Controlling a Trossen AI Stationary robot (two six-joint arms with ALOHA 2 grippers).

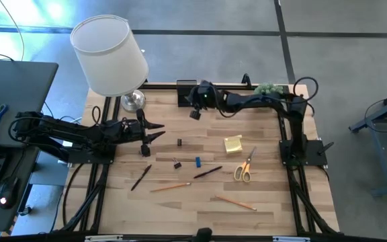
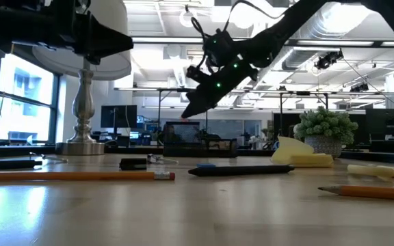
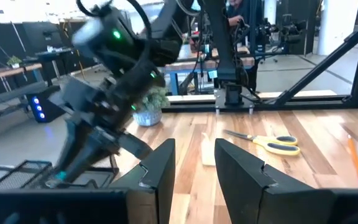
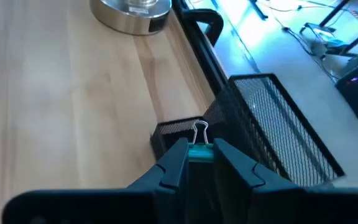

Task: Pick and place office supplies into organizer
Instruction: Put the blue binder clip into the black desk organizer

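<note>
Hovering over the organizer at the counter's far edge, the right gripper had a teal binder clip pinched between its 2 fingers, wire loops pointing at the low tray. Right wrist view showed the clip just above the tray end, beside the tall mesh cup; whether it touched the rim, couldn't tell. High view put that gripper right beside the organizer.

Left gripper waited mid-counter near the lamp, fingers a little apart, nothing between them.

My read: step was the drop. To do it well:
- centre the clip over the tray, not the wall between tray and cup
- go low before letting go, since a clip bounces on mesh
- open only a bit, then lift straight up so the wire loops don't snag a finger

Left on the counter: 2 pencils, 2 pens, scissors, sticky pad, blue piece, 2 dark clips. Most of the task looked ahead.
</note>
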